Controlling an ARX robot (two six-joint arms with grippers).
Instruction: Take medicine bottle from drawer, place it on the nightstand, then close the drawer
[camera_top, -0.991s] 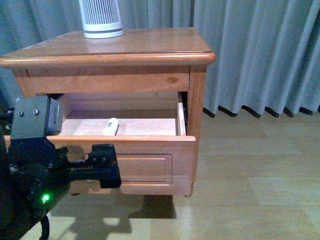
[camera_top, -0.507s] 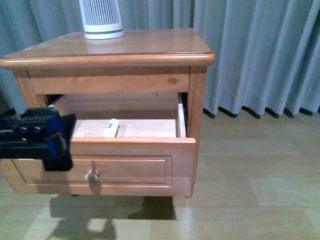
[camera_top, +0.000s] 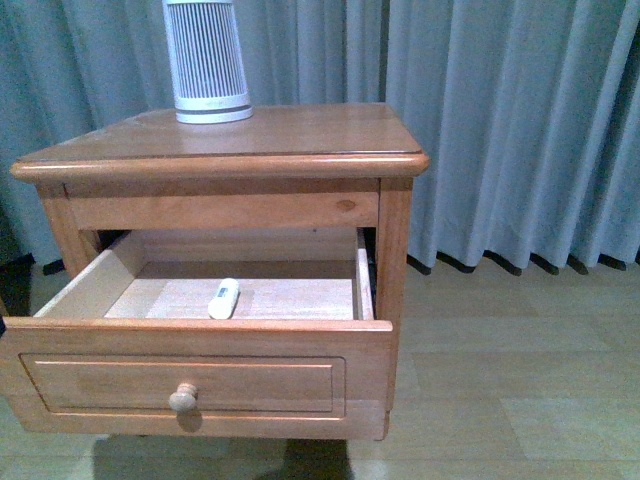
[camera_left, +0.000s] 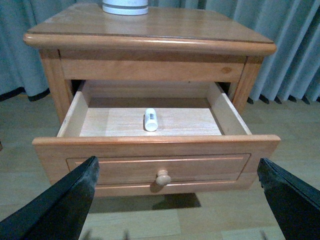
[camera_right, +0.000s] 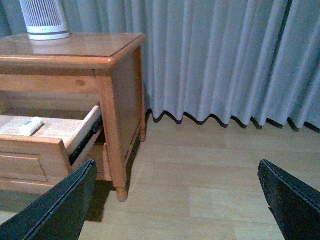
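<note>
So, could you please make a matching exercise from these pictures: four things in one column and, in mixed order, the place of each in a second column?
Things:
1. medicine bottle
2. ribbed appliance
3. round knob
4. curtain

Places:
A. hangs behind the nightstand
B. lies inside the open drawer
C. stands on the nightstand top
D. sits on the drawer front

Pairs: 1-B, 2-C, 3-D, 4-A

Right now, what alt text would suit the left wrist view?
A small white plastic medicine bottle lies on its side in the open pale-lined drawer of a reddish-brown wooden nightstand. Two black fingers frame the view, spread wide and empty.
</note>
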